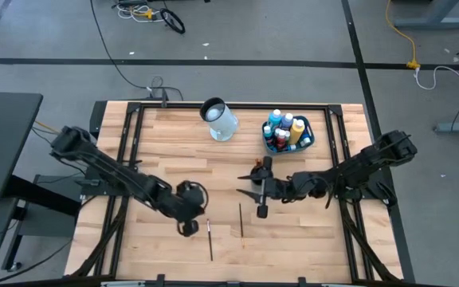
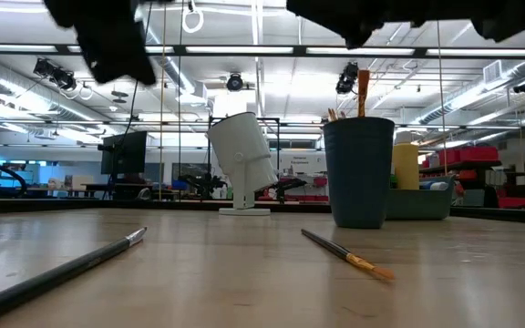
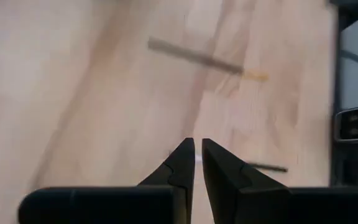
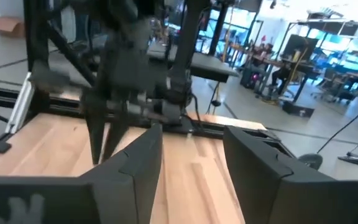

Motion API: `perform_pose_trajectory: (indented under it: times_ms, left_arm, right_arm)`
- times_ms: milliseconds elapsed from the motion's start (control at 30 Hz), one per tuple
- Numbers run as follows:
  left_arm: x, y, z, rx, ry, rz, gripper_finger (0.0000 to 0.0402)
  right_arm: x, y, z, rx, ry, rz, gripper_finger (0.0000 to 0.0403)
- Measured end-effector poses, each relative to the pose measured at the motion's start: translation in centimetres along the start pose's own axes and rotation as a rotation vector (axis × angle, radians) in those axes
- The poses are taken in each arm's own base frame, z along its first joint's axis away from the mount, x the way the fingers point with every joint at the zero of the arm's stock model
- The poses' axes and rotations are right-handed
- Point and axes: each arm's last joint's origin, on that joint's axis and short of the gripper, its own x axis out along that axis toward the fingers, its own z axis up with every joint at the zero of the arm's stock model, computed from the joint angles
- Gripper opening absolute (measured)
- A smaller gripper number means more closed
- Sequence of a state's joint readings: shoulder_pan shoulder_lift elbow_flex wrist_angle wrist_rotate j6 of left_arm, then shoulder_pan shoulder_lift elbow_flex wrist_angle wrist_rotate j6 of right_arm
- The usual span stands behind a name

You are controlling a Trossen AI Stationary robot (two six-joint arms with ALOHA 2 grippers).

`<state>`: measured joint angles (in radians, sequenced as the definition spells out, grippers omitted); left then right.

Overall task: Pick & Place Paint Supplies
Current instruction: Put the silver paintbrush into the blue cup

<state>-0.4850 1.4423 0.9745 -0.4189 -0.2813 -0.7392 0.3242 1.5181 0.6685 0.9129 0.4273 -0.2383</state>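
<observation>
Two paintbrushes left on the worktop [image 1: 293,239] near the front: dark one [image 1: 210,240] and orange-tipped one [image 1: 241,220]. Left gripper [image 1: 188,227] hangs right by the dark brush, nearly shut, empty imo. Open up, drop straight, pinch mid-handle. Right gripper [image 1: 261,209] open w/ nothing in it. Farther back, bottles sit in the teal tub [image 1: 309,137].

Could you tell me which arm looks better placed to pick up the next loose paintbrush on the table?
Probably the left: its gripper hangs right beside the nearer paintbrush, while the right gripper, open and empty, sits by the other brush.
</observation>
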Motion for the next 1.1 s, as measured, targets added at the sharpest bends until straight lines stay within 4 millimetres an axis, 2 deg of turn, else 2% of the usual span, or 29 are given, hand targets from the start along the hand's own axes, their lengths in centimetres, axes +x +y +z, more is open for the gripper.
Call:
perform_pose_trajectory:
  times_ms: [100,267,400,533,900,1000,1100]
  left_arm:
    - [2.3,0.1,-0.7,-0.084,0.065,0.044,0.004]
    - [5.6,1.0,-1.6,-0.208,0.151,0.112,0.004]
    - [7.4,1.4,-2.1,-0.415,0.207,0.131,0.004]
    - [8.2,1.7,-2.4,-0.566,0.242,0.154,0.004]
    - [8.7,1.4,-2.2,-0.674,0.167,0.159,0.004]
    - [8.6,1.3,-2.2,-0.643,0.167,0.148,0.0039]
    - [8.6,1.3,-2.2,-0.469,0.166,0.14,0.0039]
  right_arm:
    - [0.3,0.6,0.8,0.007,0.008,0.021,0.0172]
    - [0.0,1.6,0.9,0.018,0.02,0.057,0.0171]
    - [-0.5,2.5,0.5,0.068,0.076,0.095,0.017]
    - [-1.0,3.4,-0.1,0.074,0.146,0.136,0.0169]
    - [-1.4,4.1,-0.1,0.049,0.162,0.166,0.0169]
    - [-1.4,4.1,-0.1,0.044,0.162,0.167,0.0169]
    - [-1.4,4.1,-0.1,0.026,0.161,0.168,0.0169]
